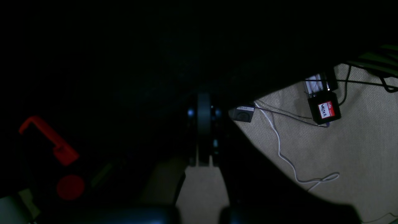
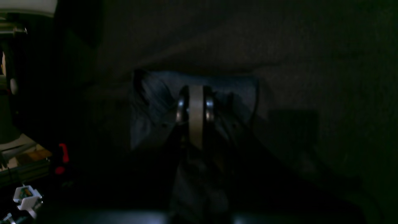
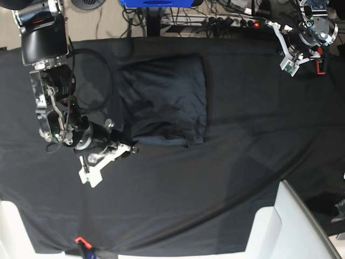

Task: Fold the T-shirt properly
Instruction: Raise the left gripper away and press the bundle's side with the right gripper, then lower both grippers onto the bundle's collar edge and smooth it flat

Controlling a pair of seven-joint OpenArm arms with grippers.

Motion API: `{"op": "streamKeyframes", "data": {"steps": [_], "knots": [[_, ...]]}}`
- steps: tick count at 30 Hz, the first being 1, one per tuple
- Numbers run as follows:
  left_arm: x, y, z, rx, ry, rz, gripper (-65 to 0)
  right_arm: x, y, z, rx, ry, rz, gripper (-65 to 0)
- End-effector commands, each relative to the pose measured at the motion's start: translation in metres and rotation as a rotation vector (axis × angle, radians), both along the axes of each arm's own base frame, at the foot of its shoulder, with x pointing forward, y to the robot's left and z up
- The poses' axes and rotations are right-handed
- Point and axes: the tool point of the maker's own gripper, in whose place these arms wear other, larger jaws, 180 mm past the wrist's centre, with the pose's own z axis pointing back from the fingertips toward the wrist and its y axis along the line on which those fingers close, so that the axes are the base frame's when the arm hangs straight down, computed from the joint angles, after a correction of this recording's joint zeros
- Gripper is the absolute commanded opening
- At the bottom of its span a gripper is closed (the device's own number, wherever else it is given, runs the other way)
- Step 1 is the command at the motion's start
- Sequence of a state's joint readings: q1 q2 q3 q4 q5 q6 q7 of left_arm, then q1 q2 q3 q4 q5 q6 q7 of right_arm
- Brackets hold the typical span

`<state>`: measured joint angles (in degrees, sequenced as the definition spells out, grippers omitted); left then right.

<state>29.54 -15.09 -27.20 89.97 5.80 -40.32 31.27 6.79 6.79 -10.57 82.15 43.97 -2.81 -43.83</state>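
The T-shirt [image 3: 161, 102] lies as a dark, roughly rectangular folded bundle on the far middle of the table. My right gripper [image 3: 133, 147] sits at its near left corner. In the right wrist view that gripper [image 2: 196, 90] is shut, its fingertips resting over bluish shirt fabric [image 2: 155, 102]; whether any cloth is pinched between them is not visible. My left gripper [image 1: 203, 99] is shut with nothing in it, hanging at the table's far right corner, well away from the shirt. Its arm [image 3: 307, 32] shows there in the base view.
A black table cloth [image 3: 242, 162] covers the whole table. A white object [image 3: 285, 226] juts in at the near right edge. Beyond the far right corner, carpet holds a white cable [image 1: 279, 149] and a black box with a red label [image 1: 325, 109]. A red clamp [image 1: 49, 140] is nearby.
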Motion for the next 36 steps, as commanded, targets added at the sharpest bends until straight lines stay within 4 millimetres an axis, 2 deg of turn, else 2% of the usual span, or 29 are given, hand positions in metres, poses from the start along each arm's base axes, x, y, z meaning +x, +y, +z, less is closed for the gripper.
{"op": "streamKeyframes", "data": {"steps": [1,6,13,16,25,31,33,36], "knots": [[0.005,0.006,0.006,0.013,-0.021,-0.001,-65.0,0.007,0.002,0.013,0.017,-0.056,0.008,-64.8],[0.004,0.006,0.005,0.012,-0.018,0.001,-65.0,0.002,0.000,0.007,0.025,-0.086,-0.023,-64.8],[0.004,0.006,0.005,0.012,-0.017,0.002,-65.0,-0.001,0.001,0.030,0.046,-0.196,-0.053,-64.8],[0.012,0.006,0.007,0.012,-0.036,0.002,-65.0,-0.001,0.001,0.030,0.046,-0.194,-0.052,-64.8],[0.019,0.002,0.007,0.005,-0.047,-0.003,-65.0,-0.007,-0.010,-0.018,0.016,-0.063,-0.081,-64.7],[0.019,0.002,0.007,0.004,-0.047,-0.005,-65.0,-0.005,-0.012,-0.023,0.008,-0.047,-0.082,-63.9],[0.020,0.002,0.007,0.004,-0.048,-0.005,-65.0,0.000,-0.012,-0.020,0.008,-0.050,-0.081,-59.9],[0.021,0.002,0.008,0.004,-0.052,-0.005,-65.0,0.001,-0.012,-0.019,0.008,-0.053,-0.079,-46.8]]}}
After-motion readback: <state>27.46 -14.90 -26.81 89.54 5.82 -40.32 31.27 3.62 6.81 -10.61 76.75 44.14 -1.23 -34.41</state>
